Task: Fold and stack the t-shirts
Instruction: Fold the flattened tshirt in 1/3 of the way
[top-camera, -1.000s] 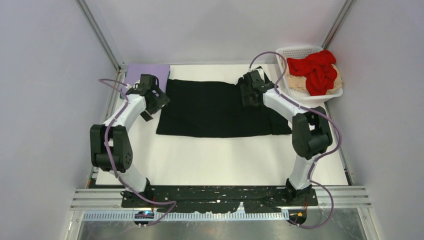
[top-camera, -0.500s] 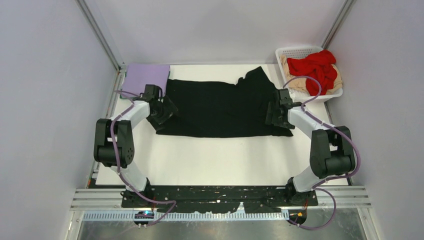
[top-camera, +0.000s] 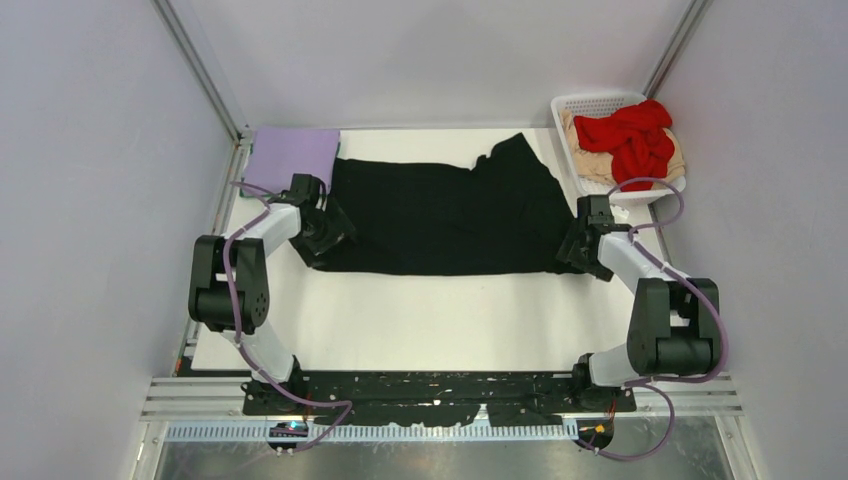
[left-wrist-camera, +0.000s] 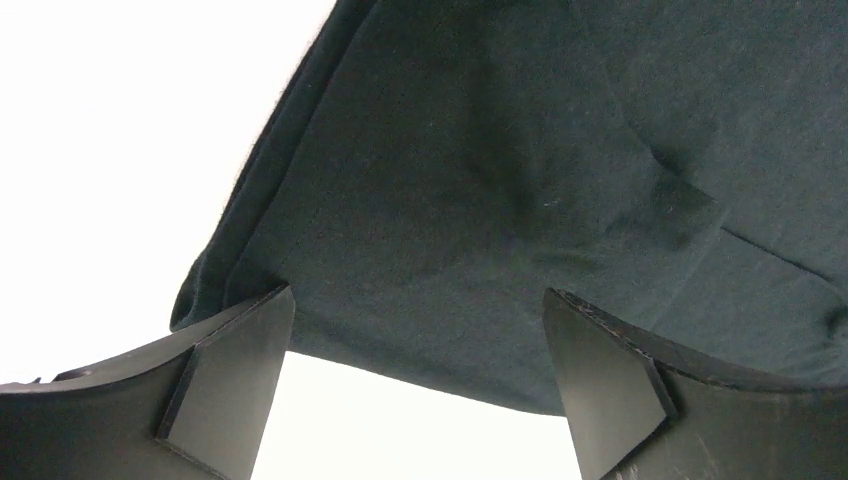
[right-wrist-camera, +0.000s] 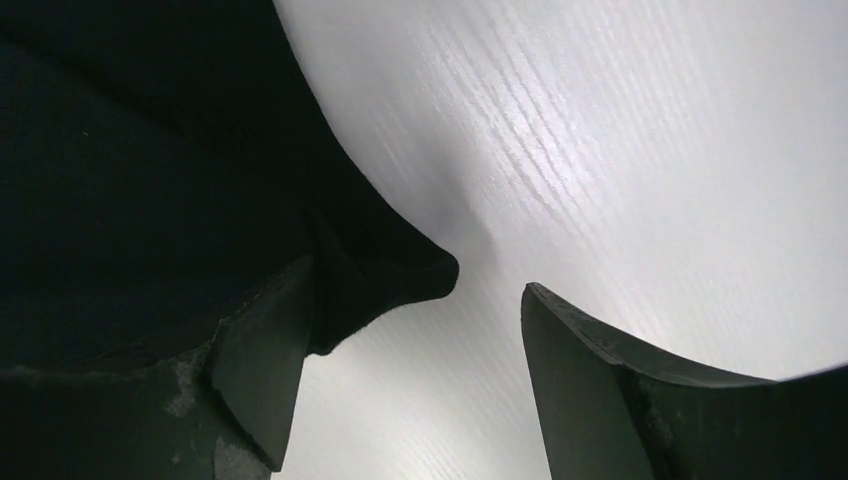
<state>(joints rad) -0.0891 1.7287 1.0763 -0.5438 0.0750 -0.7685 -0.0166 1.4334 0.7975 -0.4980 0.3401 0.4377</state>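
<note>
Cloth of black shirt is limp, light; pinch its near corners, where left fingers and right fingers stand open.

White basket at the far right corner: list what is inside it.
In the basket, a crumpled red t-shirt lies on top of a beige t-shirt, which shows only at the edges. Anything beneath them, and the basket's floor, is covered.

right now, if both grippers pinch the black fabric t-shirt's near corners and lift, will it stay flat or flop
Probably flops: the black fabric t-shirt lies limp with soft creases, one corner curled in the right wrist view, so it should sag between pinch points. Likely light, being thin cloth. Pushed, it would probably bunch up.
</note>
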